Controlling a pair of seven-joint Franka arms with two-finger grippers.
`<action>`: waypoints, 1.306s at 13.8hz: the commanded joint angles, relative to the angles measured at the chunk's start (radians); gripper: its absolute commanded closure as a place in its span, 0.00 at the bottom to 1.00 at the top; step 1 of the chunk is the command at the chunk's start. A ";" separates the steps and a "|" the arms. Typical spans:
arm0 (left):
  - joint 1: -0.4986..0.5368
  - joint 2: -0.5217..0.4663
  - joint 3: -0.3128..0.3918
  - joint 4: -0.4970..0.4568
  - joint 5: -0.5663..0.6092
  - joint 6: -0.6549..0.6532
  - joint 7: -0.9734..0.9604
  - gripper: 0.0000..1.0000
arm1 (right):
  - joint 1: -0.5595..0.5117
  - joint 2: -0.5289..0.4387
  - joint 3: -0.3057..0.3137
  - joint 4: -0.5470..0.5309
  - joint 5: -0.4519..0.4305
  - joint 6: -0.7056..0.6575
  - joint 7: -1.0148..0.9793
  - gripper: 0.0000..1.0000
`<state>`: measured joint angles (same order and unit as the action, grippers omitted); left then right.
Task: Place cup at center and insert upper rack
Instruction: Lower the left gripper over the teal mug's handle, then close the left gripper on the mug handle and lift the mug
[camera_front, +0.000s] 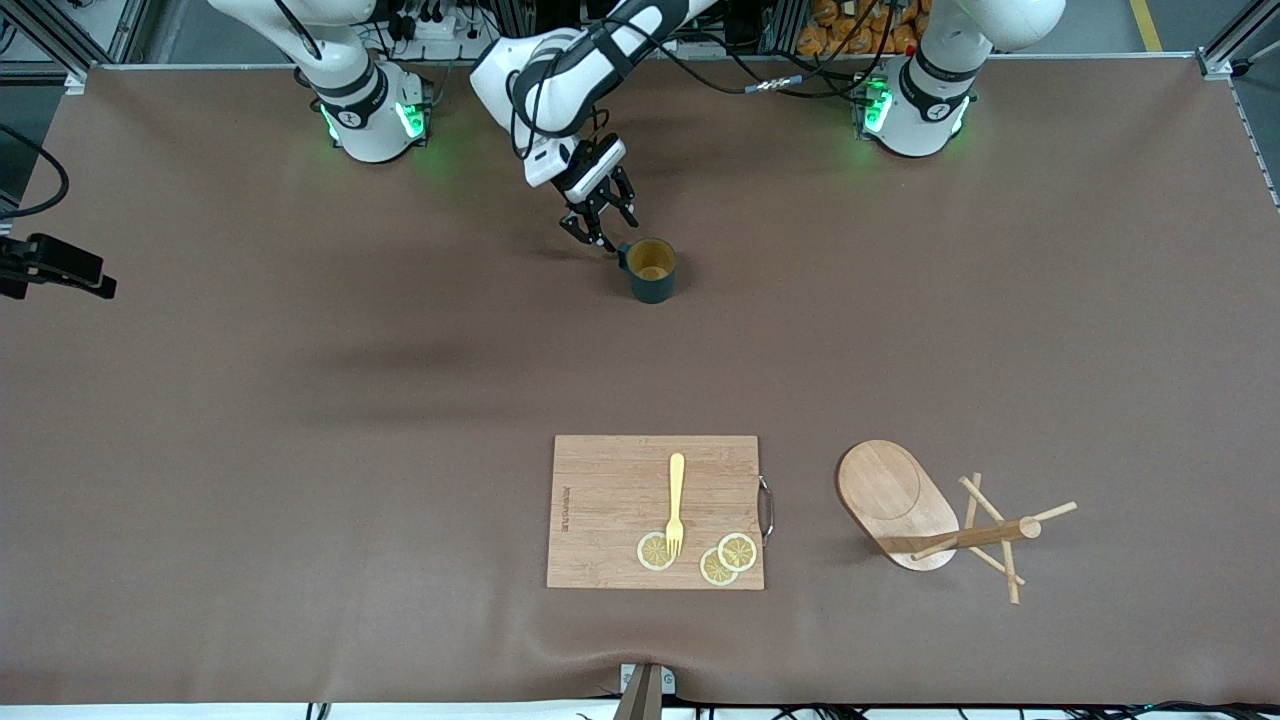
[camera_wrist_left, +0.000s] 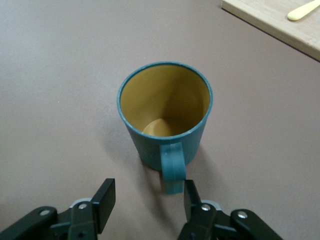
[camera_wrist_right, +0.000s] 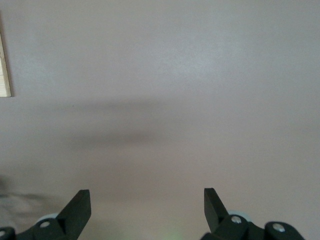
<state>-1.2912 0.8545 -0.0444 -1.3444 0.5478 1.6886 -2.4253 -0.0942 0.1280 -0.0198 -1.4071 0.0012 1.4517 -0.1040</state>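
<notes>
The cup (camera_front: 651, 271) stands upright on the bare mat, about midway along the bench and toward the robots' edge. The left gripper (camera_front: 598, 222) hangs just beside its handle, fingers part open and holding nothing; in the left wrist view the handle sits right at one fingertip (camera_wrist_left: 190, 193).

I judge the cup step to be about finished, or the hand is lining up on the handle; I cannot tell which.

The upper rack (camera_front: 935, 520) stands upright on its base near the front camera's edge, toward the left arm's end, and the next move calls for gripping the cup's handle.

The right gripper (camera_wrist_right: 146, 206) waits over bare mat, fingers wide.

A cutting board (camera_front: 600, 510) with a yellow fork (camera_front: 676, 503) and lemon slices (camera_front: 718, 558) lies beside the rack, apart from it, blocking nothing.
</notes>
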 joint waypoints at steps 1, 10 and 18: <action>-0.011 0.017 0.030 0.045 0.023 -0.015 -0.012 0.36 | -0.001 -0.021 0.004 -0.018 -0.004 0.006 -0.005 0.00; -0.011 0.038 0.096 0.067 0.023 0.043 -0.021 0.36 | -0.001 -0.016 0.004 -0.018 -0.004 0.006 -0.017 0.00; -0.004 0.080 0.103 0.067 0.020 0.057 -0.090 0.36 | 0.001 -0.016 0.004 -0.018 -0.004 0.004 -0.017 0.00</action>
<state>-1.2910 0.9021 0.0493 -1.3088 0.5479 1.7414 -2.4867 -0.0936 0.1280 -0.0192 -1.4090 0.0012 1.4517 -0.1106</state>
